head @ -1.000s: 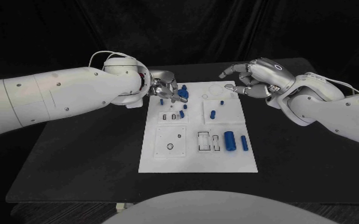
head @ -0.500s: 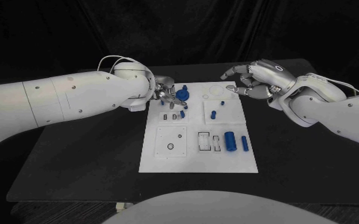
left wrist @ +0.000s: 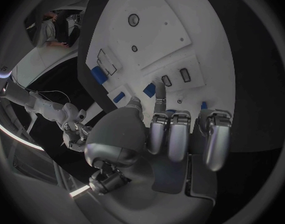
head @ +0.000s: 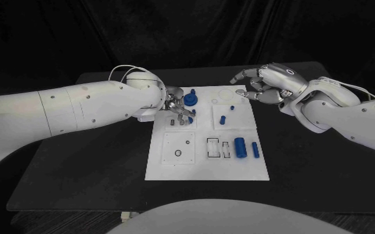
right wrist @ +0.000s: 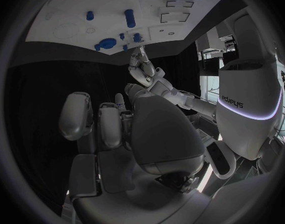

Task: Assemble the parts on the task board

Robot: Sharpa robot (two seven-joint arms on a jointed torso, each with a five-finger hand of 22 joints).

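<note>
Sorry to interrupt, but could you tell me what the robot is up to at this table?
It is assembling small blue parts on the white task board. The left robot hand is down over the board's far left corner, fingers among the blue parts there; whether it grips one cannot be told. The right robot hand hovers above the far right corner, fingers curled, holding nothing. A large blue cylinder and a slimmer blue pin lie on the board's right side.

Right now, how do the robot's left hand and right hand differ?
The left hand is down over the task board, fingers among the blue parts; the right hand is past the board's far right corner, off the parts. The left hand's fingers point at the board; the right hand's curl loosely with nothing in them. Both are silver.
</note>
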